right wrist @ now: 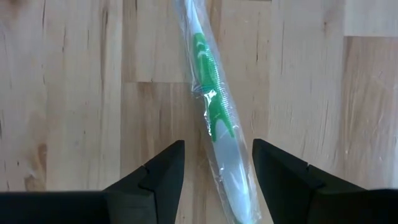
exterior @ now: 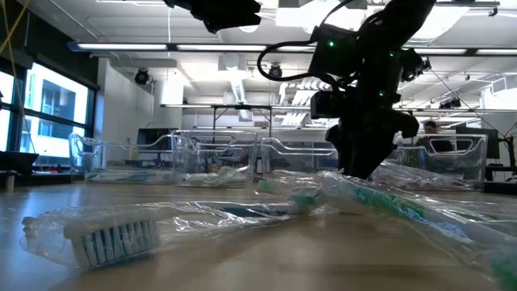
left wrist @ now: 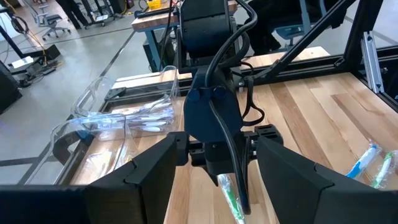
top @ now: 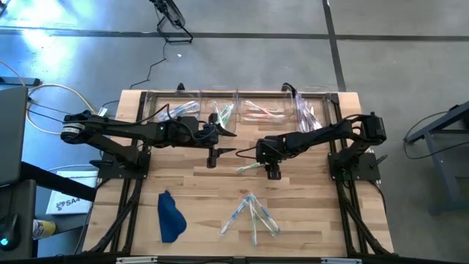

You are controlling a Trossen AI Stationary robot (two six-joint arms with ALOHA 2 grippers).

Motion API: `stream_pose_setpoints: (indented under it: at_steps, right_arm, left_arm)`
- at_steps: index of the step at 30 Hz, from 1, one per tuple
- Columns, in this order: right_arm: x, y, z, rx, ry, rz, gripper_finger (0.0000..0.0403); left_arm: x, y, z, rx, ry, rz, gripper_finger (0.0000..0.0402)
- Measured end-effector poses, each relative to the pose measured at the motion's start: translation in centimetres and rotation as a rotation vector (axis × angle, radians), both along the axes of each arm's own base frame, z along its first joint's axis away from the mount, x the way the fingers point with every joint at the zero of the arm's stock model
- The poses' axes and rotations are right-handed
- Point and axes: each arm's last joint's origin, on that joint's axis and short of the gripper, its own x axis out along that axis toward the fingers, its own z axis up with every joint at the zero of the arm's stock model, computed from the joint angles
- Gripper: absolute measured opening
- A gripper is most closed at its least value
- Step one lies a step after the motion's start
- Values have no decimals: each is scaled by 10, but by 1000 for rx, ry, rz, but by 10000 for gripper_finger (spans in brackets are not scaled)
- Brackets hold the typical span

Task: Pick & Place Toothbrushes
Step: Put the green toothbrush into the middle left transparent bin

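Observation:
A green-and-white toothbrush [right wrist: 214, 106] in a clear wrapper lies flat on the wooden table [top: 308, 220] near its middle. My right gripper [right wrist: 214, 165] points steeply down over the brush's whitish end, open, one finger on each side; it also shows in the high view [top: 272, 174]. My left gripper [top: 212, 158] hovers open above the table, left of it, holding nothing. Several more wrapped toothbrushes [top: 253, 213] lie in a loose pile toward the near edge, one right before the low camera [exterior: 113, 238]. My right gripper stands astride the toothbrush's whitish end [right wrist: 231, 180], coming from above with the fingers across the brush, which lies flat on the table. The wrapper's edge reaches one finger [right wrist: 273, 171]; I cannot tell whether they touch.
Clear plastic bins [top: 220, 110] with toothbrushes in them line the far edge. A dark blue cloth [top: 170, 216] lies near the front left. Bare wood lies between the cloth and the pile.

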Motion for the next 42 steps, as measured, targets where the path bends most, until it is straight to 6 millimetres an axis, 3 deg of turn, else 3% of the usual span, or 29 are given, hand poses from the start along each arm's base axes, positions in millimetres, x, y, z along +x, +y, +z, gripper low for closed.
stream_pose_setpoints:
  at_steps: [16, 24, 30, 42]
  right_arm:
    - [0, 0, -1, 6, 0, 2, 183]
    - [6, 0, -19, 28, 43, -45, 183]
    - [6, 0, -20, 28, 45, -41, 180]
    - [6, 0, -22, 27, 46, -39, 85]
  left_arm:
    - [0, 0, 0, 0, 0, 0, 219]
    - [0, 0, 0, 0, 4, 0, 219]
    - [0, 0, -1, 0, 13, 1, 219]
    - [0, 0, -1, 0, 14, 1, 219]
